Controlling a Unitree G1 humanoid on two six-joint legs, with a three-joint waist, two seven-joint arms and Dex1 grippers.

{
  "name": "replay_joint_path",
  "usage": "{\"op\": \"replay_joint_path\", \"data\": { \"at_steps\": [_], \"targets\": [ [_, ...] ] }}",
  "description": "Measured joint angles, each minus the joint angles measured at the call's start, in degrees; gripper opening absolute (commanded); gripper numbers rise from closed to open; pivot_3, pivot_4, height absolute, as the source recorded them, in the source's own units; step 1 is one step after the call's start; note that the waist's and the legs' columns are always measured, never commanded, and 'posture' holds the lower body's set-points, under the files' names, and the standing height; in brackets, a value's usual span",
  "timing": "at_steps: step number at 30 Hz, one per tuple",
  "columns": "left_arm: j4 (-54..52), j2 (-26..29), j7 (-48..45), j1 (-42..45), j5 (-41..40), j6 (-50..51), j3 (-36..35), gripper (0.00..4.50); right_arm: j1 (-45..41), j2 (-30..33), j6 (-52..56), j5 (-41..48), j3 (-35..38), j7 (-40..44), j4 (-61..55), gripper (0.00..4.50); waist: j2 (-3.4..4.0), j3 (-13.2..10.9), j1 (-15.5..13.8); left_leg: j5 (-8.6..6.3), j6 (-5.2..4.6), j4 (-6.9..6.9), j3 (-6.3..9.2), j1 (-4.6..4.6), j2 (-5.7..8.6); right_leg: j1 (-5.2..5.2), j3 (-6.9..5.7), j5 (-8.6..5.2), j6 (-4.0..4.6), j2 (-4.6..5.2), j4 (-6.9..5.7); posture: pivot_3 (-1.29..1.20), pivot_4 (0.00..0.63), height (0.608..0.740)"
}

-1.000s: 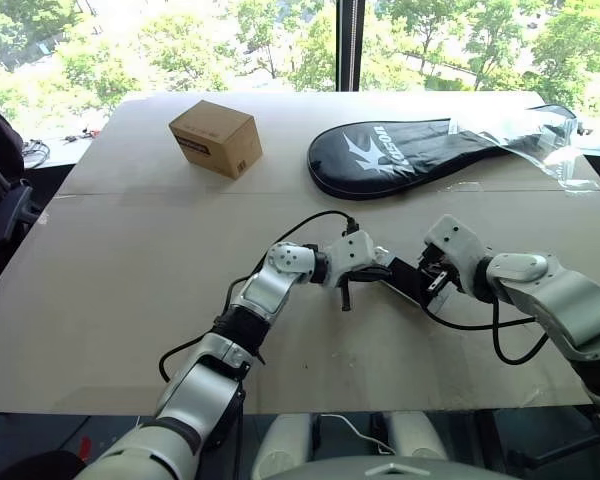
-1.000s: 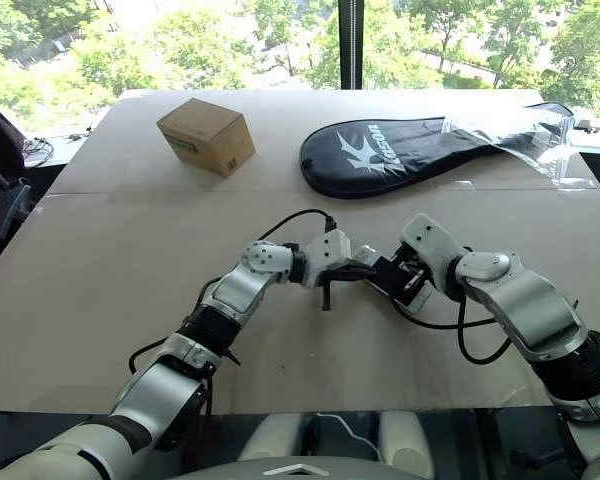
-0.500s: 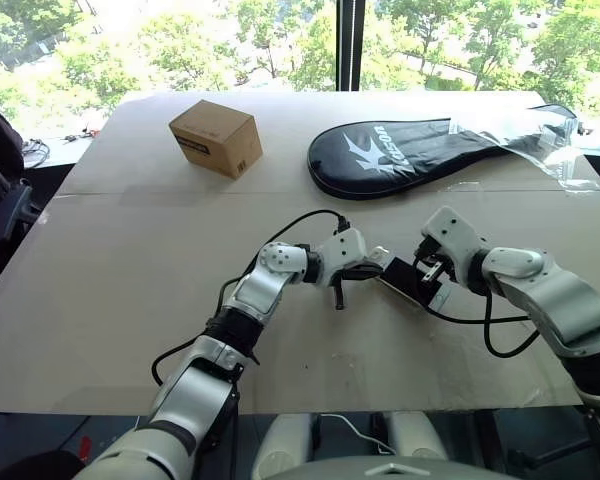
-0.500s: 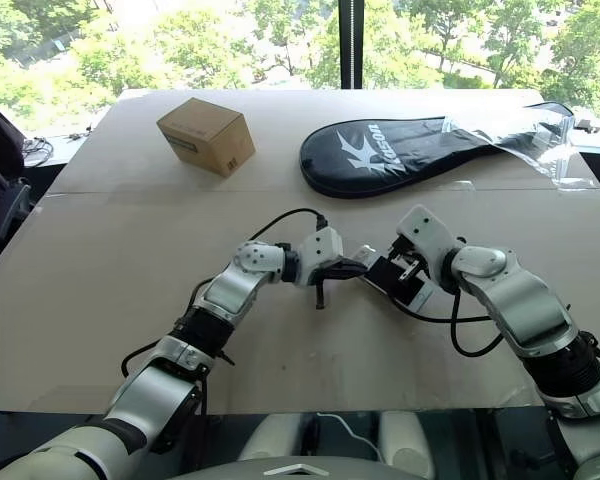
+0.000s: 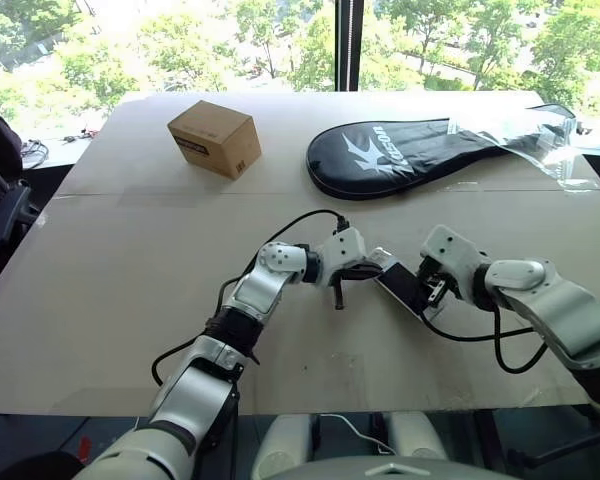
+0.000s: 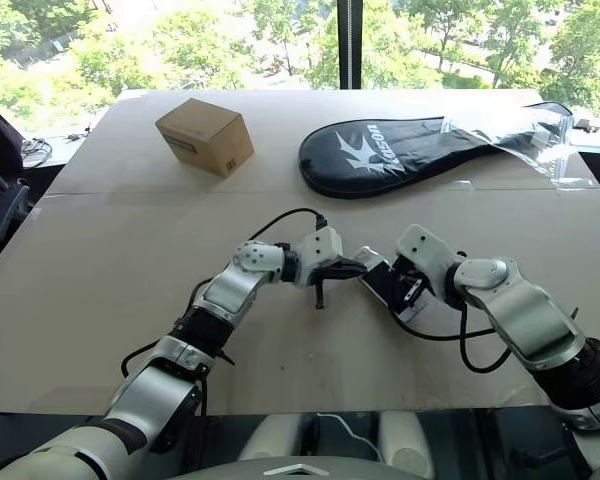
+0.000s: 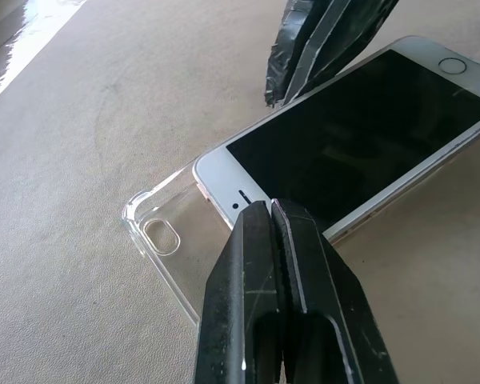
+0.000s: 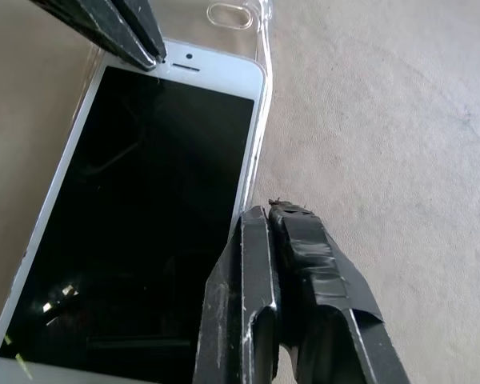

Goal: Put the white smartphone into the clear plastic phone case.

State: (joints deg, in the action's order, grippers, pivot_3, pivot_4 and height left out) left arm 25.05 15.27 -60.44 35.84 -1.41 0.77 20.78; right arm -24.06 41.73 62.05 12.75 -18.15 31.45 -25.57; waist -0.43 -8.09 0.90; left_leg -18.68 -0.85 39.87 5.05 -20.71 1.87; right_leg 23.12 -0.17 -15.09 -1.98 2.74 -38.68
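The white smartphone lies screen-up, only partly seated and skewed in the clear plastic phone case on the worktop — the case's camera end sticks out past it. Both claws are closed and hold nothing, likely to nudge: left claw at the phone's earpiece end, right claw against its long edge, both angled downward.

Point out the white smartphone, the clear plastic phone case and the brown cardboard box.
White smartphone (image 7: 360, 128), left wrist view, black screen.
Clear plastic phone case (image 7: 162, 238), left wrist view, camera cutout end.
Brown cardboard box (image 5: 214, 139), left eye view, top face.
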Motion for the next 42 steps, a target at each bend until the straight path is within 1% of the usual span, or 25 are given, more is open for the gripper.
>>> {"op": "replay_joint_path", "data": {
  "at_steps": [4,6,9,11,16,18,20,23,25,27,29,32,34,35,36,37,39,41,42],
  "targets": [
    [-0.37,-0.18,0.04,-0.04,0.0,0.01,0.11,0.0,-0.74,-0.59,-3.4,-2.73,0.23,-1.87,2.72,0.07,0.0,0.0,-0.19,0.0,0.0,-0.01,0.01,-0.03,0.01,0.0,-0.02,0.0,0.0,0.02,0.08,0.0,0.15,0.74],
    [-0.59,-0.09,-0.21,-0.08,0.01,0.01,0.07,0.0,-0.9,-1.63,-5.56,-2.86,1.82,-1.54,3.4,0.07,0.0,-0.01,-0.1,0.0,0.01,-0.08,0.01,-0.02,0.01,0.0,-0.01,0.0,0.0,0.02,0.11,0.0,0.15,0.74],
    [-0.63,-0.12,-0.35,-0.08,0.02,0.01,0.11,0.0,-1.93,-4.26,-6.53,0.29,5.33,0.44,2.64,0.07,0.01,-0.01,-0.14,0.01,0.01,-0.11,0.02,-0.02,0.01,0.01,-0.02,0.0,0.0,0.01,0.13,0.0,0.15,0.74],
    [-0.59,-0.26,-0.35,-0.07,0.02,0.01,0.13,0.0,-1.81,-5.09,-6.61,2.53,6.1,2.26,0.4,0.07,0.0,-0.01,-0.18,0.0,0.01,-0.13,0.06,-0.04,0.01,0.0,-0.05,0.0,0.0,0.01,0.18,0.0,0.15,0.74],
    [-0.64,-0.33,-0.43,-0.07,-0.32,0.4,-0.23,0.0,1.01,-4.8,-5.71,2.43,1.73,2.99,-0.75,0.07,0.0,-0.01,-0.19,0.0,0.0,-0.19,0.02,-0.04,0.02,0.0,-0.03,0.0,0.0,0.04,0.24,0.0,0.15,0.74],
    [-1.14,-0.39,-0.92,-0.41,-1.84,2.61,-1.13,0.0,1.17,-4.06,-3.83,1.39,-0.08,2.39,-0.82,0.07,0.01,-0.01,-0.11,0.0,0.01,-0.23,0.02,-0.03,0.02,0.01,-0.02,0.0,0.0,0.04,0.24,0.0,0.15,0.74],
    [-3.21,-0.13,-2.27,-1.84,-4.51,6.36,-2.35,0.0,1.08,-4.26,-2.45,0.93,-0.01,1.34,-1.5,0.07,0.01,-0.01,0.03,0.01,0.01,-0.36,0.02,0.0,0.0,0.03,-0.01,0.0,0.0,0.02,0.26,0.0,0.15,0.74],
    [-7.84,2.1,-5.02,-3.64,-7.65,11.94,-2.63,0.0,0.89,-5.17,-1.63,0.49,0.24,0.0,-1.45,0.07,0.01,-0.02,-0.01,0.02,0.03,-0.42,0.03,-0.04,-0.01,0.09,-0.01,0.0,0.01,0.01,0.29,0.0,0.15,0.74],
    [-12.23,3.78,-6.73,-3.85,-11.68,17.79,-4.7,0.0,0.76,-5.17,-1.54,0.29,0.25,-0.15,-1.42,0.07,0.01,-0.04,-0.06,0.02,0.03,-0.42,0.02,-0.13,-0.01,0.16,0.0,0.0,0.01,0.02,0.31,0.0,0.15,0.74],
    [-13.89,4.49,-6.47,-2.17,-13.53,19.61,-7.04,0.0,0.71,-5.17,-1.5,0.23,0.27,-0.1,-1.33,0.07,0.0,-0.04,-0.37,0.02,0.03,-0.42,0.04,-0.15,0.01,0.16,-0.03,0.0,0.0,0.04,0.35,0.0,0.15,0.74],
    [-11.86,5.13,-3.08,2.12,-12.22,17.6,-9.12,0.0,0.68,-5.57,-1.95,0.69,0.88,0.34,-0.86,0.07,-0.01,-0.05,-0.49,0.02,0.03,-0.41,0.03,-0.15,0.03,0.15,-0.04,0.0,0.0,0.04,0.38,0.0,0.15,0.74],
    [-4.38,5.54,2.23,7.09,-8.32,12.38,-10.69,0.0,0.64,-6.58,-1.82,2.98,2.94,1.6,-0.48,0.07,0.0,-0.06,-0.28,0.02,0.03,-0.52,0.0,-0.16,0.04,0.19,-0.03,0.0,0.0,0.03,0.46,0.0,0.15,0.74],
    [0.18,5.67,3.15,7.39,-5.78,9.08,-9.84,0.0,0.51,-6.65,-1.82,4.98,5.52,2.85,-1.05,0.07,0.01,-0.06,-0.06,0.02,0.03,-0.67,-0.01,-0.19,0.06,0.28,-0.03,0.01,0.0,-0.01,0.56,0.0,0.15,0.74],
    [3.0,5.42,3.04,6.82,-4.26,7.31,-8.52,0.0,0.09,-6.22,-1.91,6.58,7.66,4.06,-2.01,0.07,0.01,-0.07,-0.04,0.02,0.03,-0.69,0.01,-0.34,0.07,0.44,-0.03,0.01,0.0,-0.02,0.6,0.0,0.15,0.74],
    [3.79,5.33,3.03,6.45,-3.99,6.89,-8.15,0.0,-0.21,-5.99,-1.98,7.08,8.28,4.48,-2.55,0.07,0.02,-0.07,0.0,0.02,0.03,-0.69,0.01,-0.45,0.08,0.54,-0.03,0.01,0.0,-0.02,0.6,0.0,0.15,0.74],
    [6.6,4.59,3.0,5.32,-2.29,4.97,-6.54,0.0,-1.04,-4.55,-1.85,9.85,11.34,6.61,-4.43,0.07,0.04,-0.09,-0.07,0.02,0.03,-0.65,0.09,-0.6,0.09,0.62,-0.1,0.01,0.0,-0.01,0.66,0.0,0.15,0.74],
    [7.19,3.49,3.13,4.75,-2.06,3.06,-6.5,0.0,-1.24,-1.97,-1.71,12.28,14.5,8.9,-6.27,0.07,0.03,-0.1,-0.35,0.02,0.03,-0.56,0.28,-0.75,0.08,0.61,-0.15,0.01,0.0,0.05,0.74,0.0,0.15,0.74],
    [7.17,2.54,2.97,4.31,-1.8,1.71,-6.11,0.0,0.76,3.23,-1.59,14.98,18.89,12.34,-7.74,0.07,0.03,-0.08,-1.14,0.02,0.03,-0.49,0.55,-0.95,0.17,0.61,-0.39,0.01,0.0,0.15,0.82,0.0,0.15,0.74],
    [7.14,2.09,2.91,4.15,-1.71,1.42,-5.96,0.0,2.49,5.46,-1.8,15.34,19.85,13.6,-7.85,0.07,0.04,-0.08,-1.5,0.02,0.03,-0.49,0.56,-0.96,0.19,0.6,-0.39,0.01,0.0,0.17,0.82,0.0,0.15,0.74]
  ]
}}
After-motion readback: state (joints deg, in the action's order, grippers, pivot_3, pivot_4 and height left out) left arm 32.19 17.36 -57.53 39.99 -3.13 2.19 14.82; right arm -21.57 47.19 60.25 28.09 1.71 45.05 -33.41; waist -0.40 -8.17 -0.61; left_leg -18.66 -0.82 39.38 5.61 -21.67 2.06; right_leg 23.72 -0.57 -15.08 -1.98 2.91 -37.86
